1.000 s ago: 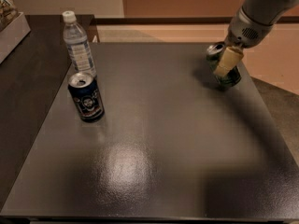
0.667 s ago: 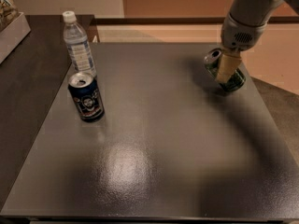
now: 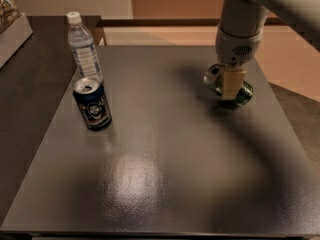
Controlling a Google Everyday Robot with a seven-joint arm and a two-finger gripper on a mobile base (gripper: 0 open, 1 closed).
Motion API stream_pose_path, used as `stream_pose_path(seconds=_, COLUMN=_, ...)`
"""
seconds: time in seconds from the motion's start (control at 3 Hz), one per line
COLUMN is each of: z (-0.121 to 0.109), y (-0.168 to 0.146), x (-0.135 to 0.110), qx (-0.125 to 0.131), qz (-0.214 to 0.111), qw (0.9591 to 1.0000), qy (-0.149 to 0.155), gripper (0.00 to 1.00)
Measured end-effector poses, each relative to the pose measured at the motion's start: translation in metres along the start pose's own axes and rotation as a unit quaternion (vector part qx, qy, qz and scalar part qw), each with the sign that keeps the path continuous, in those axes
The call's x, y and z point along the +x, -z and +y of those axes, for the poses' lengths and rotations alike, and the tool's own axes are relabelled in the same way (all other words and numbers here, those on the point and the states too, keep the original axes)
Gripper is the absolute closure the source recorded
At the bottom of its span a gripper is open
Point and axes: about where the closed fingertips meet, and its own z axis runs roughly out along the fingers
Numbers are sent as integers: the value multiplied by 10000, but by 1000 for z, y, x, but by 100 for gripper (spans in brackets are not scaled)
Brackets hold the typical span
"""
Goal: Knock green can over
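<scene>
While the white arm (image 3: 240,29) is reaching down from the upper right corner of the view, the gripper (image 3: 229,90) is hanging right at the green can (image 3: 243,94), over the far right part of the dark table (image 3: 165,174). From where I am watching, the gripper's pale tip is sitting across the middle of the can and is covering part of it, so green is showing on both sides. Whether the gripper is clamping the can or only pressing against it, I cannot tell, and I cannot tell how far open it is either.

The green can is not standing upright. It is leaning far over, with its silver top pointing up and toward the left and its base pointing down toward the right edge of the table. I cannot make out whether it is lying flat on the surface or resting partly against the gripper. A soft shadow is spreading on the tabletop around it.

Well apart from all this, on the left side of the table, a dark blue can (image 3: 92,104) is standing upright with its round emblem facing me. Just behind it, a clear water bottle (image 3: 85,49) with a white cap is also standing upright. The middle of the glossy tabletop is catching a pale patch of reflected light.
</scene>
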Motion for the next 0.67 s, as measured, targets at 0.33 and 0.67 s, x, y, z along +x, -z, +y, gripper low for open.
stream_pose_path(seconds=0.33, z=7, y=-6, x=-10, qx=-83, qz=92, qw=9995, qy=278, gripper=36)
stream_pose_path(seconds=0.67, z=9, y=-9, x=-14, qx=-47, qz=45, qw=9994, qy=345, gripper=13)
